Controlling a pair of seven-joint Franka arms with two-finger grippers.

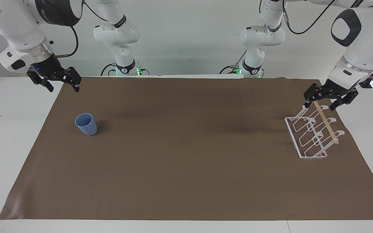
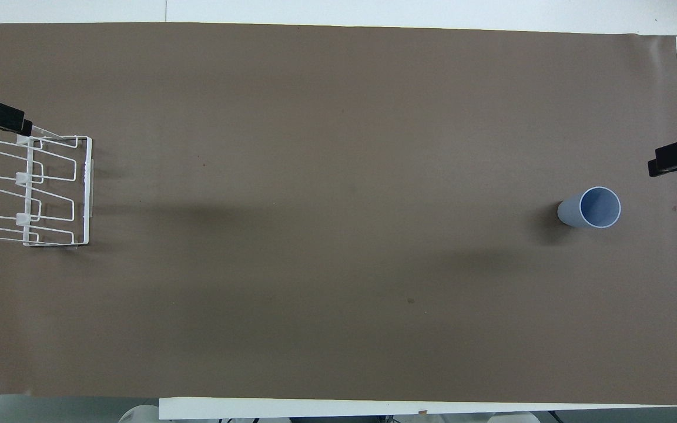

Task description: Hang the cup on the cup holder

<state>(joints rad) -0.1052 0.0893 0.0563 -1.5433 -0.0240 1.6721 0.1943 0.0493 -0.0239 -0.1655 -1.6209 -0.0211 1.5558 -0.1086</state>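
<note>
The light-blue cup point(image 1: 86, 124) stands upright, mouth up, on the brown mat toward the right arm's end; it also shows in the overhead view point(image 2: 591, 207). The white wire cup holder point(image 1: 292, 136) with its wooden rod point(image 1: 327, 124) stands at the left arm's end and shows in the overhead view point(image 2: 89, 188). My left gripper point(image 1: 322, 104) is open and empty, raised over one end of the holder's rod. My right gripper point(image 1: 62, 88) is open and empty, raised over the mat's edge beside the cup and apart from it.
A brown mat point(image 1: 186, 168) covers most of the white table point(image 1: 11, 129). The two arms' bases point(image 1: 125, 68) stand at the robots' edge of the table. Only one fingertip point(image 2: 676, 160) of each gripper shows in the overhead view.
</note>
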